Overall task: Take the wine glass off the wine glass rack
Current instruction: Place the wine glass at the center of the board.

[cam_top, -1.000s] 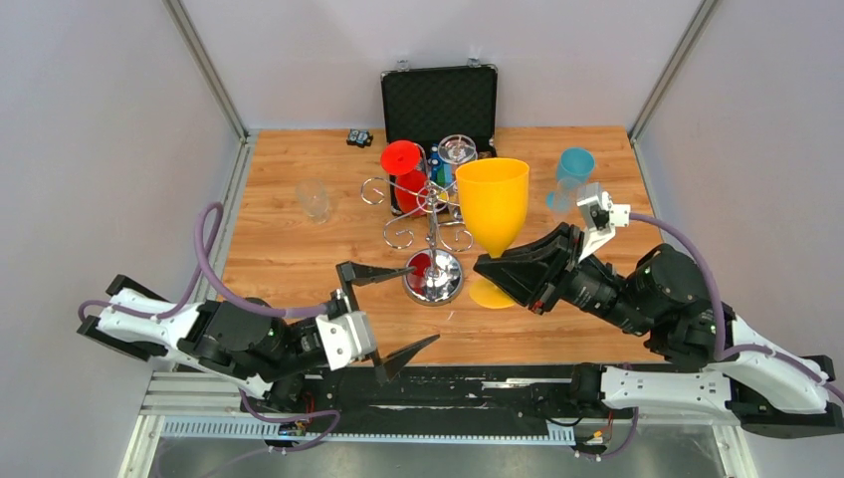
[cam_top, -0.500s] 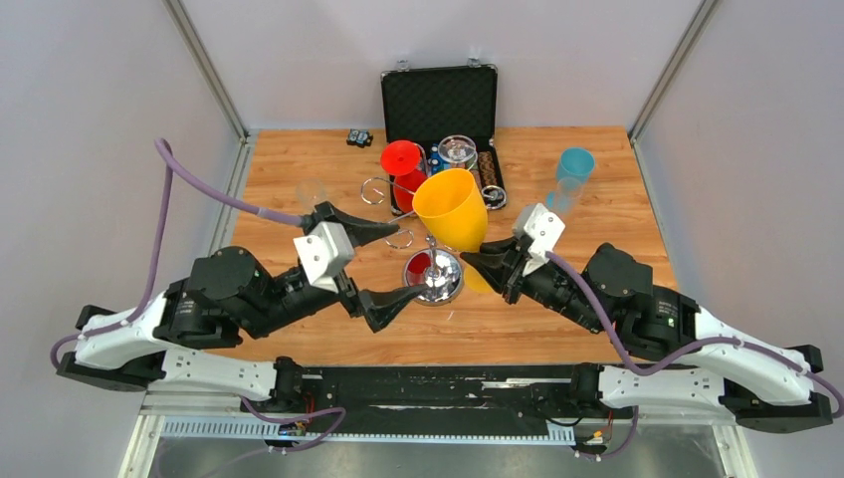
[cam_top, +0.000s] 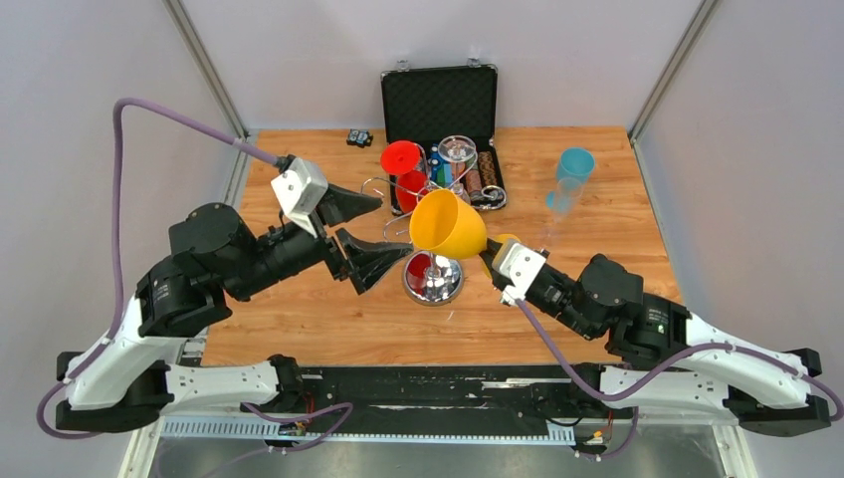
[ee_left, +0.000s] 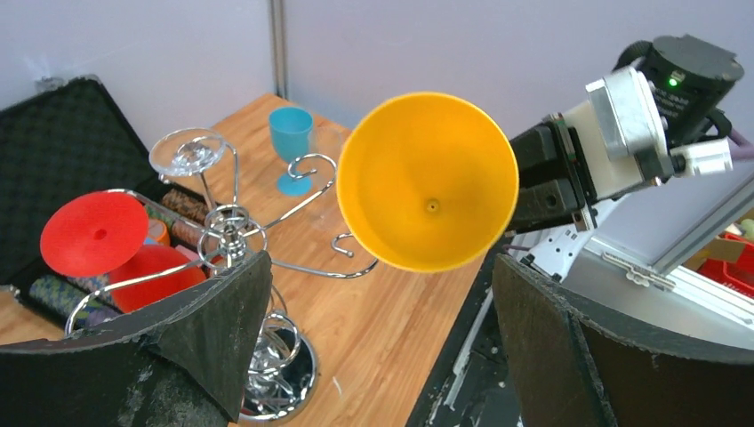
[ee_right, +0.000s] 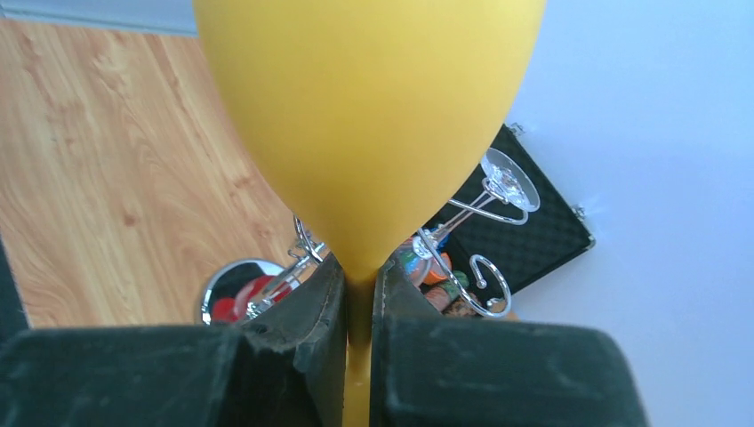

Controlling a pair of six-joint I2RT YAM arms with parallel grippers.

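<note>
The smooth yellow plastic wine glass [cam_top: 448, 224], off the wine glass rack [cam_top: 434, 279], had tipped from upright to mouth toward 9 o'clock above the rack's round mirrored base. The right gripper [ee_right: 357, 302] pinched its thin stem between narrow fingers. The left gripper [cam_top: 391, 229] had risen from 7 o'clock, fingers spread wide, facing the bowl.

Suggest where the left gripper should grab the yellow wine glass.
Probably the bowl of the yellow wine glass, straddled across its outer wall, coming from the mouth side: the right gripper is shut on the stem, and the tilted mouth faces the open left gripper.
</note>
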